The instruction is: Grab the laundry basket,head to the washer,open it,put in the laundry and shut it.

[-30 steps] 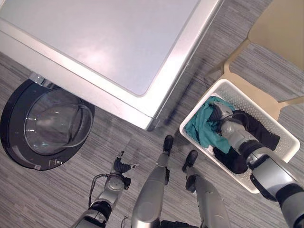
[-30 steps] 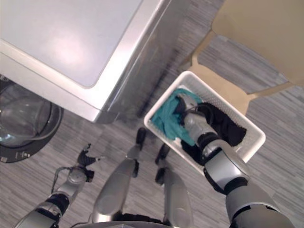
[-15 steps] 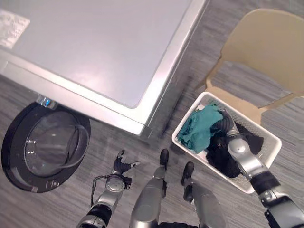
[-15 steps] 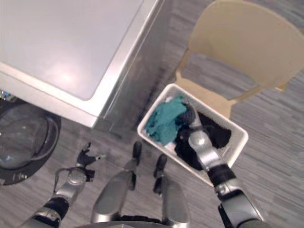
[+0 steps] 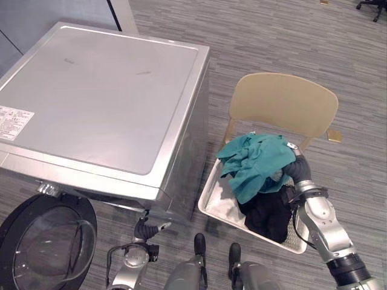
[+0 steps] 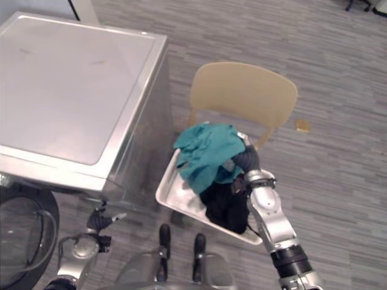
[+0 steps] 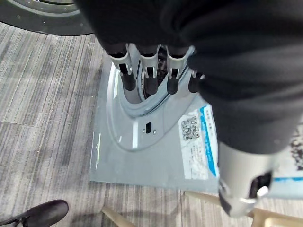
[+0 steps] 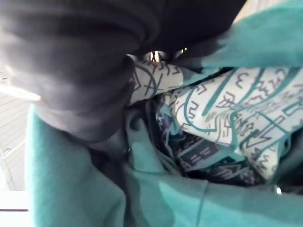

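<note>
One hand matters here: the right hand (image 5: 294,171) is buried in the teal garment (image 5: 252,163), which it holds up above the white basket (image 5: 216,202); its fingers clamp the cloth. A black garment (image 5: 266,214) lies below, in the basket. The left hand (image 7: 151,78) hangs low by the washer (image 5: 97,109), fingers straight, holding nothing.

Risks: the teal cloth may slip if the grasp is shallow; the black piece could drag along and spill; the basket could tip.

The washer door (image 5: 42,251) stands open near the floor. The basket sits on a beige chair (image 5: 281,106) on grey striped flooring (image 5: 278,36).
</note>
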You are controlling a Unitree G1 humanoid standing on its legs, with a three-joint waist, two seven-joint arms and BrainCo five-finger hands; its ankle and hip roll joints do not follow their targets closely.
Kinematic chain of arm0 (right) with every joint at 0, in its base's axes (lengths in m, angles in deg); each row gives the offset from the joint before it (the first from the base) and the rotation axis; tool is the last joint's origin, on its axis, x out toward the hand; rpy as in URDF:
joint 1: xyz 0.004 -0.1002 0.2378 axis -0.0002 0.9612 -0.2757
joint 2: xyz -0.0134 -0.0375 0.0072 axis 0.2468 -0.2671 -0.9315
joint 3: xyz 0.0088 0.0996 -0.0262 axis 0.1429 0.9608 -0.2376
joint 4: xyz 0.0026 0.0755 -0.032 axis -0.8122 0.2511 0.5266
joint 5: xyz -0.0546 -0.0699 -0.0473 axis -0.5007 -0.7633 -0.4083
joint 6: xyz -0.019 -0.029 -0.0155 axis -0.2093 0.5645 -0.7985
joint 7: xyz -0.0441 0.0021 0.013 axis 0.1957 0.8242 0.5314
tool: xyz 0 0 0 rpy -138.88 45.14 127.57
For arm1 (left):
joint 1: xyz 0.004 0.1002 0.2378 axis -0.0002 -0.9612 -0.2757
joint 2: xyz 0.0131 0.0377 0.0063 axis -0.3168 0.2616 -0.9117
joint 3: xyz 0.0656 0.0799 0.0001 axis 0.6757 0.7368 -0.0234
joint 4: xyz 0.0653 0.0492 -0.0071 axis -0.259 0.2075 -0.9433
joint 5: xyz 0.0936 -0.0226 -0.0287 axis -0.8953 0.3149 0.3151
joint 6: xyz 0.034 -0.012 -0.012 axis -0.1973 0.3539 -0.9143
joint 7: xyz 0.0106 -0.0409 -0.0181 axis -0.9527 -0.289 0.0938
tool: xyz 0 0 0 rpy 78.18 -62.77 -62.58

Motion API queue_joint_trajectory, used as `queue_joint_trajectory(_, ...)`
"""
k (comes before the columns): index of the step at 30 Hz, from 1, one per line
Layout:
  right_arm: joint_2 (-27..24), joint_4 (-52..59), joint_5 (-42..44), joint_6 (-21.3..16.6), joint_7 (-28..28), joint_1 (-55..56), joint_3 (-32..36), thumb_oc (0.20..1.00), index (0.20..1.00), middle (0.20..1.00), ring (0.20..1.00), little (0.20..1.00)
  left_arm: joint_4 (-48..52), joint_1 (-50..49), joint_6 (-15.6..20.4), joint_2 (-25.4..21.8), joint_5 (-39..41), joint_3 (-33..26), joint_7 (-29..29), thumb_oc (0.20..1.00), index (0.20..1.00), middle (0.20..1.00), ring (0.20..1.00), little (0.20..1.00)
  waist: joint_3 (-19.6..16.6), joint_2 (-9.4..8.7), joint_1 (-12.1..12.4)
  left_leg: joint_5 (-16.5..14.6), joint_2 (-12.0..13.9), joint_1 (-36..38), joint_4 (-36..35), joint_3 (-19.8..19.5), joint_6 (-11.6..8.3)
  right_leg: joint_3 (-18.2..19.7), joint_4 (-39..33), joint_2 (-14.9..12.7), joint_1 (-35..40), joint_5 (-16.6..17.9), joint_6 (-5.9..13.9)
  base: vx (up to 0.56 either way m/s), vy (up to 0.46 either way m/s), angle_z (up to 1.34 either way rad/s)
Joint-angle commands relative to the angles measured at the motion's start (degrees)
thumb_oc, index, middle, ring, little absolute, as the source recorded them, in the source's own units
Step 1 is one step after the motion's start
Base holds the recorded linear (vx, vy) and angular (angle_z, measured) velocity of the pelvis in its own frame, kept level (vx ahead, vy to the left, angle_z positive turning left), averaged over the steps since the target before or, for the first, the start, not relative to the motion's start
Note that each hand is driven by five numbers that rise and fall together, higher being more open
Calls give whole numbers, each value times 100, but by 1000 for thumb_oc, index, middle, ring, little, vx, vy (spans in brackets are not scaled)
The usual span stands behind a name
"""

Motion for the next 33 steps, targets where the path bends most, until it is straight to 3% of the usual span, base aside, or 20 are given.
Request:
queue_joint_trajectory(1, 41, 490, 208, -550, -271, 71, 319, 200, 200, 200, 200, 200, 544, -62, 275, -381, 100, -18, -114, 1000, 1000, 1000, 1000, 1000, -157, -93, 202, -472, 120, -181, 266, -186, -67, 598, 660, -72, 26, -332, 377, -232, -232, 76)
queue_joint_trajectory(4, 91, 518, 113, -552, -236, 155, 417, 200, 200, 200, 200, 200, 1024, -216, 355, -477, 106, 12, -159, 1000, 1000, 1000, 1000, 1000, -342, -128, 400, -217, 36, -531, 304, -520, -131, 897, 375, 89, 579, -666, 191, -165, -210, 115)
queue_joint_trajectory(6, 99, 541, 147, -612, -171, -17, 358, 200, 200, 200, 200, 200, 1417, -269, 410, -478, 114, 27, -193, 1000, 1000, 1000, 1000, 1000, -386, -61, 565, 239, 19, -865, 216, -692, -384, 990, -145, 346, 767, -936, -35, -252, -262, 70)
queue_joint_trajectory(9, 13, 607, 139, -618, -173, -117, 308, 200, 200, 200, 200, 200, 1715, -284, 444, -474, 145, 107, -279, 1000, 1000, 1000, 1000, 1000, -343, 60, 570, 436, 32, -949, 8, -843, -507, 971, -228, 539, 684, -941, -130, -283, -172, 88)
queue_joint_trajectory(10, -98, 683, 92, -617, -143, -244, 242, 200, 200, 200, 200, 200, 2000, -154, 521, -492, 45, 238, -326, 1000, 1000, 1000, 1000, 1000, -247, 135, 531, 345, 3, -1019, 10, -731, -541, 783, -267, 518, 595, -838, -167, -314, -82, 79)
queue_joint_trajectory(13, -199, 801, 62, -596, -191, -351, 118, 200, 200, 200, 200, 200, 2351, -50, 603, -557, -14, 349, -405, 1000, 1000, 1000, 1000, 1000, -223, 78, 426, 108, 11, -935, 301, -545, -455, 532, -391, 367, 537, -669, -126, -258, -26, 84)
queue_joint_trajectory(14, -231, 867, 67, -589, -237, -378, 61, 200, 200, 200, 200, 200, 2527, 13, 662, -606, -54, 433, -448, 1000, 1000, 1000, 1000, 1000, -239, -1, 370, -99, 7, -828, 512, -455, -398, 419, -482, 248, 516, -575, -95, -309, -41, 106)
queue_joint_trajectory(16, -248, 1014, 202, -551, -450, -587, -310, 200, 200, 200, 200, 200, 2900, 357, 770, -661, -109, 876, -559, 1000, 1000, 1000, 1000, 1000, -403, -207, 123, -896, 144, -218, 1046, -183, -337, 48, -830, -67, 478, -240, -14, -273, -11, 119)
queue_joint_trajectory(17, -219, 1029, 223, -536, -483, -695, -448, 200, 200, 200, 200, 200, 2934, 503, 788, -649, -163, 1022, -534, 1000, 1000, 1000, 1000, 1000, -490, -229, 46, -1005, 216, 37, 983, -64, -355, -73, -934, -119, 479, -172, 20, -118, 104, 120)
queue_joint_trajectory(18, -99, 1040, 316, -466, -528, -889, -727, 200, 200, 200, 200, 200, 2919, 845, 772, -548, -331, 1415, -519, 1000, 1000, 1000, 1000, 1000, -760, -181, -88, -959, 329, 451, 417, 229, -399, -290, -1177, -96, 542, -90, 94, -12, 126, 112)
queue_joint_trajectory(24, 622, 522, 538, -243, -314, -1905, -1897, 200, 200, 200, 200, 200, 2358, 2405, 587, 70, -624, 2516, -17, 1000, 1000, 1000, 1000, 1000, -972, -304, -87, -898, 174, 967, -244, 151, -316, -268, -1302, -146, 867, 50, 199, 18, 187, 35)
queue_joint_trajectory(25, 883, 323, 724, -187, -262, -1983, -2177, 200, 200, 200, 200, 200, 2123, 2681, 570, 248, -633, 2627, 264, 200, 200, 200, 200, 200, -1005, -340, -87, -915, 159, 1028, -279, 190, -277, -217, -1267, -163, 852, 88, 236, -9, 127, 9)
queue_joint_trajectory(26, 883, 321, 724, -188, -262, -1985, -2178, 200, 200, 200, 200, 200, 2121, 2682, 571, 249, -633, 2626, 266, 200, 200, 200, 200, 200, -1004, -340, -86, -915, 159, 1029, -280, 192, -277, -215, -1267, -163, 852, 88, 236, -2, 89, 4)
queue_joint_trajectory(27, 905, 293, 765, -171, -275, -1970, -2220, 423, 423, 423, 423, 423, 2120, 2689, 566, 254, -622, 2603, 321, 200, 200, 200, 200, 200, -1014, -345, -79, -920, 153, 1043, -288, 199, -270, -206, -1270, -170, 856, 96, 242, 8, 33, -8)
queue_joint_trajectory(28, 902, 268, 804, -147, -283, -1936, -2257, 953, 953, 953, 953, 953, 2143, 2678, 573, 242, -604, 2568, 364, 200, 200, 200, 200, 200, -1029, -349, -69, -925, 147, 1058, -300, 203, -264, -199, -1279, -177, 862, 108, 253, 19, 47, -11)
queue_joint_trajectory(29, 876, 301, 808, -114, -279, -1862, -2251, 1000, 1000, 1000, 1000, 1000, 2198, 2622, 577, 219, -560, 2508, 417, 200, 200, 200, 200, 200, -1046, -352, -63, -933, 143, 1073, -310, 204, -260, -199, -1289, -186, 872, 113, 263, 24, 38, -11)
queue_joint_trajectory(33, 680, 347, 703, -45, -300, -1616, -2132, 1000, 1000, 1000, 1000, 1000, 2321, 2339, 565, 109, -371, 2228, 445, 200, 200, 200, 200, 200, -1081, -357, -36, -950, 123, 1112, -317, 208, -244, -193, -1315, -203, 901, 132, 280, 14, 27, -5)
